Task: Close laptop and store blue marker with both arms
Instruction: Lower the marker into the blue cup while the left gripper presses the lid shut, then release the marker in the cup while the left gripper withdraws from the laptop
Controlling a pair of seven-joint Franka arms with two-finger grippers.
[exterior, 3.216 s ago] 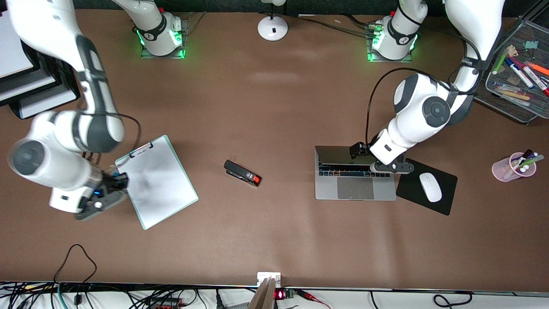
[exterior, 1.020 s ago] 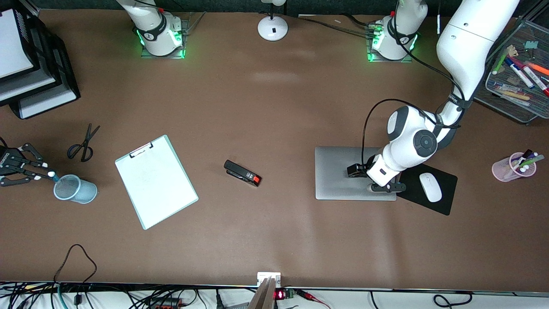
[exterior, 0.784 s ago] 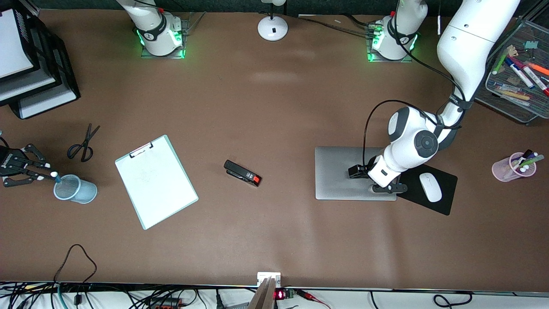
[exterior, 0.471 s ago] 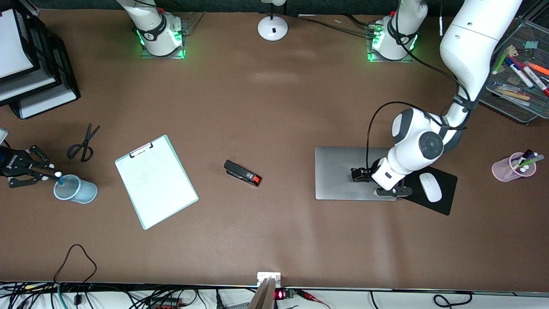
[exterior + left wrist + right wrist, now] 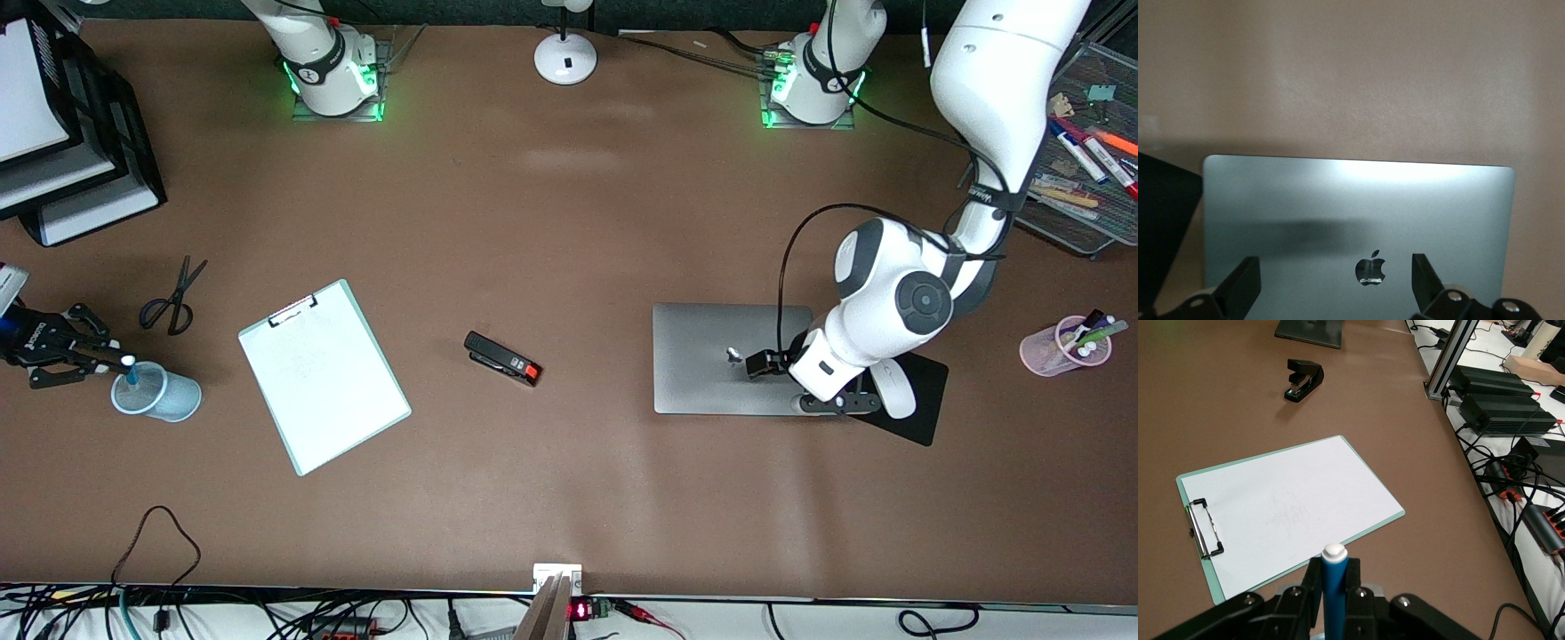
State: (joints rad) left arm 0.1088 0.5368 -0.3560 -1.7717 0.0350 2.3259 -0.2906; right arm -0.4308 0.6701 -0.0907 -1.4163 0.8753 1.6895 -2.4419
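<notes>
The laptop (image 5: 711, 358) lies closed on the table, silver lid up; the left wrist view shows the lid (image 5: 1358, 200) with its dark apple logo. My left gripper (image 5: 831, 402) hangs open and empty over the lid's end beside the mouse pad, its fingers (image 5: 1241, 290) spread wide above the lid. My right gripper (image 5: 108, 360) is at the right arm's end of the table, shut on the blue marker (image 5: 132, 373). The marker stands white tip up in a pale blue cup (image 5: 160, 396). It also shows upright between the fingers in the right wrist view (image 5: 1335, 587).
A white clipboard (image 5: 324, 373), a black stapler (image 5: 502, 358) and scissors (image 5: 173, 298) lie on the brown table. A white mouse (image 5: 896, 396) sits on a black pad (image 5: 925, 378). A pink pen cup (image 5: 1062, 347), a mesh marker tray (image 5: 1076, 196) and stacked paper trays (image 5: 62, 169) stand at the ends.
The laptop lid went from open to closed. My left gripper then slid over the lid toward the mouse pad. My right gripper carried the marker from beside the clipboard to the blue cup.
</notes>
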